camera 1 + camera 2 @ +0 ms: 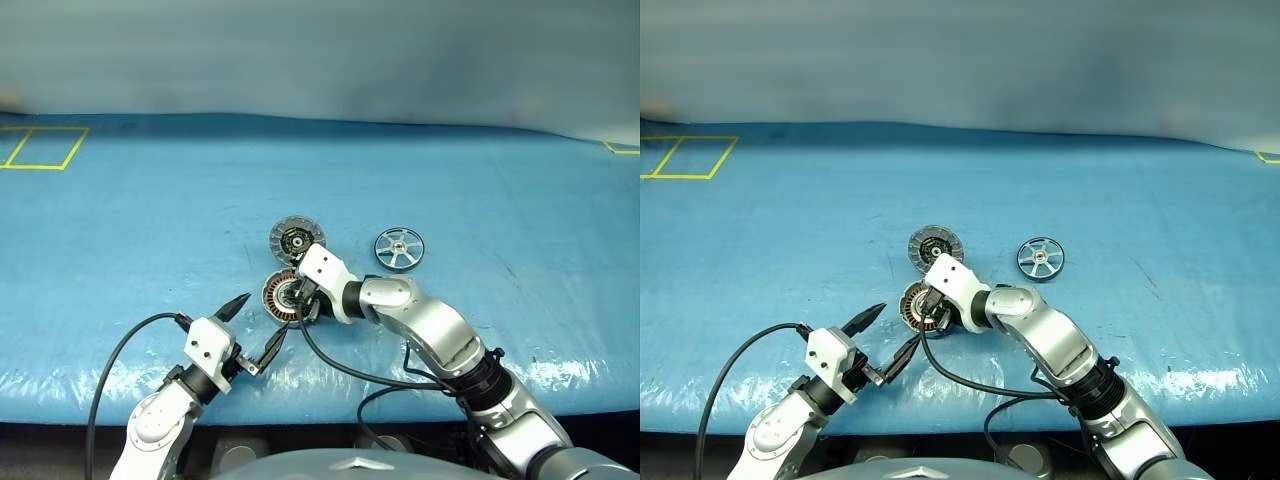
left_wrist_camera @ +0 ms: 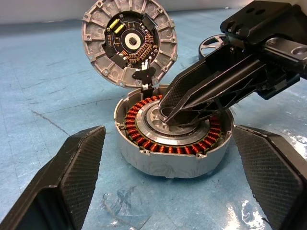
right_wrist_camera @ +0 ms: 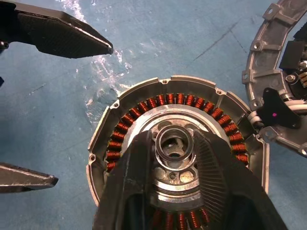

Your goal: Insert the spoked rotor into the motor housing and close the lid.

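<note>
The motor housing (image 1: 281, 296) sits open on the blue cover, copper windings (image 3: 177, 99) ringing its inside. Its lid (image 1: 296, 240) lies flipped back just beyond, ribbed side up, hinged to the housing. To the right, apart from both, the spoked rotor (image 1: 399, 248) lies flat. My right gripper (image 3: 173, 136) reaches down into the housing's centre, slightly open at a small metal ring (image 2: 169, 114) at the hub. On the near side of the housing my left gripper (image 1: 258, 325) hovers with its fingers (image 2: 72, 167) spread wide and nothing between them.
A blue wrinkled cover (image 1: 150, 230) spreads over the whole table. Yellow tape marks (image 1: 45, 148) lie at the far left, and another sits at the far right edge. Black cables (image 1: 340, 368) trail from both wrists near the table's front edge.
</note>
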Robot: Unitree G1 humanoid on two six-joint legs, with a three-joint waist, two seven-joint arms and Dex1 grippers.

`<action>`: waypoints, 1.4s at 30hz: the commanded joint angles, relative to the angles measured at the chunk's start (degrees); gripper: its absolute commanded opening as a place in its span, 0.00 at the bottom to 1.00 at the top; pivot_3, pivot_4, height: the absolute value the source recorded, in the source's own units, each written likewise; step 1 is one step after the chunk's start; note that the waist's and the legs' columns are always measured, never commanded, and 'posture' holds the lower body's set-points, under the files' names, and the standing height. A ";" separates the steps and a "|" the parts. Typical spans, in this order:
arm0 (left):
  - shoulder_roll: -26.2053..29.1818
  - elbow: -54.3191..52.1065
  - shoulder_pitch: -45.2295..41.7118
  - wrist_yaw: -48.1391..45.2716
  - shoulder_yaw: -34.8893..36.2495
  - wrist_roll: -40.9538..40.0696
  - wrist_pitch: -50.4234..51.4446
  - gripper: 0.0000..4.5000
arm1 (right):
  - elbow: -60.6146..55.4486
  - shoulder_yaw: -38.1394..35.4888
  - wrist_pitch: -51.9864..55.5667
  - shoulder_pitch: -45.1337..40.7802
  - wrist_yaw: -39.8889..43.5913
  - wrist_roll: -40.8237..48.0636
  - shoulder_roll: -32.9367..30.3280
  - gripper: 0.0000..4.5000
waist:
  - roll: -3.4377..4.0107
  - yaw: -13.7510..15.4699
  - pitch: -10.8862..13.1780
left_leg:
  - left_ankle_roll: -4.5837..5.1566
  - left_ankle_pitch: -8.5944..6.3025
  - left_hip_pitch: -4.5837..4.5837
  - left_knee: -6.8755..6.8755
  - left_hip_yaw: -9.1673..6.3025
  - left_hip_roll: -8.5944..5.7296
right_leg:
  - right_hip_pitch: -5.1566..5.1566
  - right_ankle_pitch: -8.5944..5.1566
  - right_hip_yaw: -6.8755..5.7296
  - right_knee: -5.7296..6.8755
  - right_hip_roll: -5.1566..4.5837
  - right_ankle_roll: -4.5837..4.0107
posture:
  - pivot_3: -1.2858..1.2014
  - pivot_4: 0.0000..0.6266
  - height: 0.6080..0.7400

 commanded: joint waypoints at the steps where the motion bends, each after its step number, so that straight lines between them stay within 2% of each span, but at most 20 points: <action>1: -0.42 -0.37 0.04 0.09 -0.01 -0.86 -0.56 1.00 | -4.51 -4.32 4.05 -0.16 1.22 4.36 0.73 0.58 | 0.00 0.01 0.00 | 0.00 0.00 0.00 0.00 0.00 0.00 | 0.00 0.00 0.00 0.00 0.00 0.00 | 0.52 0.24 1.00; 2: -0.55 -0.48 0.08 0.06 0.00 -1.15 -0.47 1.00 | -5.55 -5.35 5.32 -0.45 1.36 5.49 0.85 0.65 | 0.00 0.02 0.00 | 0.00 0.00 -0.02 0.01 0.00 0.00 | 0.00 0.00 0.00 0.00 0.00 0.00 | 0.52 0.24 1.00; 6: -0.60 -0.64 0.07 0.01 -0.02 -1.32 -0.32 1.00 | -8.95 -8.61 9.30 -1.57 0.19 8.16 1.68 0.65 | 0.00 -0.02 0.00 | 0.00 0.00 -0.03 0.00 0.00 0.00 | -0.03 0.00 0.00 0.00 0.00 0.00 | 0.52 0.24 1.00; 9: -0.59 -0.60 -0.18 -0.02 -0.14 -1.33 -0.23 1.00 | -9.92 -8.31 10.54 -1.59 -1.40 7.91 1.91 0.51 | 0.00 -0.02 0.00 | 0.00 0.00 -0.03 -0.01 0.00 0.00 | -0.03 0.00 0.00 0.00 0.00 0.00 | 0.52 0.24 1.00; 16: -0.43 -0.54 -0.87 0.03 -0.41 -1.45 -0.10 1.00 | -7.76 -6.19 8.29 1.28 -2.37 7.47 2.22 0.00 | 0.00 -0.01 0.00 | 0.00 0.00 -0.03 -0.01 0.00 0.00 | -0.03 0.00 0.00 0.00 0.00 -0.01 | 0.52 0.24 1.00; 42: -0.33 -1.78 -1.05 0.49 -0.69 -1.19 1.05 1.00 | -1.16 -6.30 4.61 2.78 -5.08 6.85 5.44 0.00 | 0.00 -0.09 0.00 | 0.00 0.00 -0.03 0.00 0.00 0.00 | -0.04 0.00 0.00 0.00 0.00 0.00 | 0.52 0.24 1.00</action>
